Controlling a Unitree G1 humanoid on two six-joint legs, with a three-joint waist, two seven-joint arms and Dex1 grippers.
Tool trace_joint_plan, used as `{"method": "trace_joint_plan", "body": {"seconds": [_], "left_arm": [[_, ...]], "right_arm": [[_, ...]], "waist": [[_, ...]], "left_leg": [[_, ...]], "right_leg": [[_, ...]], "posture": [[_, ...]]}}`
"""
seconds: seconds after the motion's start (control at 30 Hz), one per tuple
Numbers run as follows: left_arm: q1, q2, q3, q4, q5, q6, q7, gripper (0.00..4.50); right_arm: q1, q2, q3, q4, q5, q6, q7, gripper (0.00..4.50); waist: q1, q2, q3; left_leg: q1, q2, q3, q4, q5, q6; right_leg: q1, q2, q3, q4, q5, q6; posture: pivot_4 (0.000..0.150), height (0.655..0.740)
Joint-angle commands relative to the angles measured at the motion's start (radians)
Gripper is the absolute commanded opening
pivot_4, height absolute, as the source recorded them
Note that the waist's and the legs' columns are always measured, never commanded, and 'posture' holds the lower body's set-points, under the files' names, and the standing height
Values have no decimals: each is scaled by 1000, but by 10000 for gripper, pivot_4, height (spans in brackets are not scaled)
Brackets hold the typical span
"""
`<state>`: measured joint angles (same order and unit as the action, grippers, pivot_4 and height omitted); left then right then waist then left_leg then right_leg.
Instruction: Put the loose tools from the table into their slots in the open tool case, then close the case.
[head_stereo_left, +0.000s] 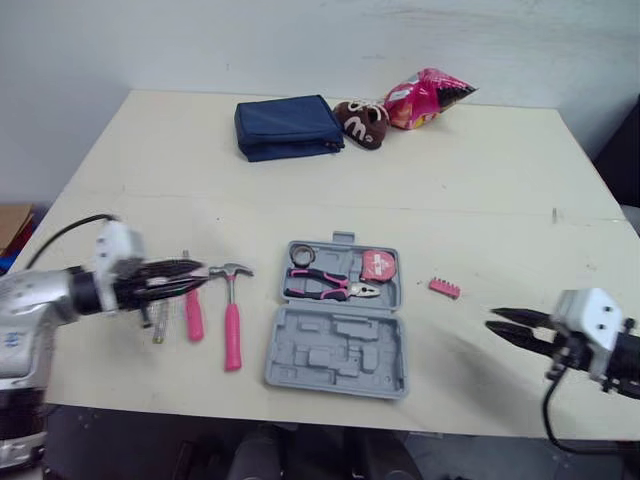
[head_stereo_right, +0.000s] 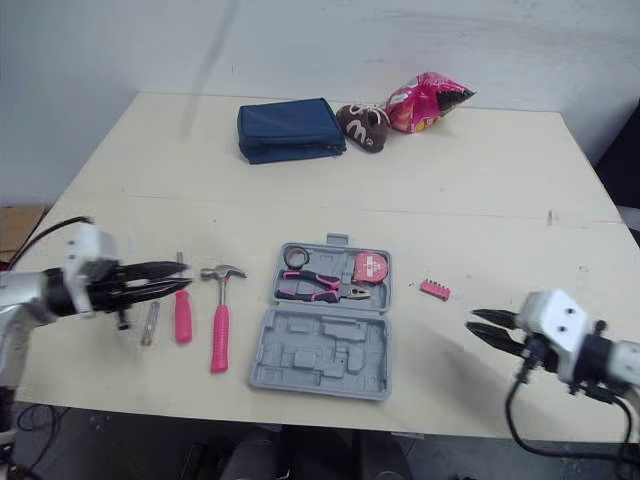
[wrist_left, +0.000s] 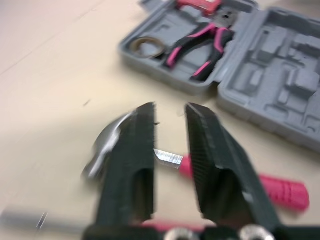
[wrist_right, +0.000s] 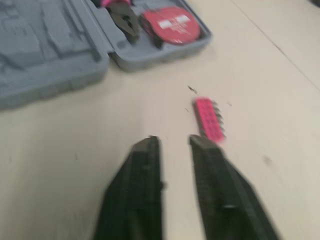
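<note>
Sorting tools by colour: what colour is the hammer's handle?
The hammer has a pink handle, clearest in the left eye view.

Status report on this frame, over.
Left gripper open at hammer and screwdriver. Right gripper open, near bit holder. Tool case open, pliers and tape measure seated. No obstruction.

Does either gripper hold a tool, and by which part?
Nothing is held. The left gripper is open near the hammer; the right gripper is open near the bit holder.
</note>
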<state>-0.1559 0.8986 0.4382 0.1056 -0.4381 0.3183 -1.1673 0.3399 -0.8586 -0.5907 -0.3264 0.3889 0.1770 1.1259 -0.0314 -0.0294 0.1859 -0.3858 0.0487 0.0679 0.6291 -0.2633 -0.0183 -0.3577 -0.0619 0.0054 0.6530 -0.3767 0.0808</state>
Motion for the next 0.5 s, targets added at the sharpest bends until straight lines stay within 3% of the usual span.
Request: {"method": "trace_joint_plan", "body": {"seconds": [0.03, 0.13, 0.33, 0.5], "left_arm": [[65, 65, 195, 125, -18, -17, 36, 30540], [149, 110, 295, 241, 4, -65, 35, 44044], [241, 224, 429, 612, 58, -275, 94, 44654], [254, 247, 422, 747, 69, -382, 117, 44654]], "right_arm": [[36, 24, -121, 71, -2, -113, 9, 30378], [47, 31, -146, 153, 4, -227, 56, 44834], [38, -6, -197, 430, 3, -397, 125, 45000], [-15, -45, -193, 612, 17, -492, 163, 45000]], "waist": [[-1, 0, 0], [-2, -1, 0], [-3, -1, 0], [-1, -1, 0]], "left_leg": [[0, 0, 0, 0, 0, 0], [0, 0, 0, 0, -1, 0], [1, 0, 0, -3, -2, -1], [3, -1, 1, -5, -2, -1]], "right_leg": [[0, 0, 0, 0, 0, 0], [0, -1, 0, 0, 0, 0], [-1, -2, -1, 0, -2, -3], [-1, -8, -1, 0, -2, -4]], "posture": [[1500, 7400], [1500, 7400], [1500, 7400], [1500, 7400]]}}
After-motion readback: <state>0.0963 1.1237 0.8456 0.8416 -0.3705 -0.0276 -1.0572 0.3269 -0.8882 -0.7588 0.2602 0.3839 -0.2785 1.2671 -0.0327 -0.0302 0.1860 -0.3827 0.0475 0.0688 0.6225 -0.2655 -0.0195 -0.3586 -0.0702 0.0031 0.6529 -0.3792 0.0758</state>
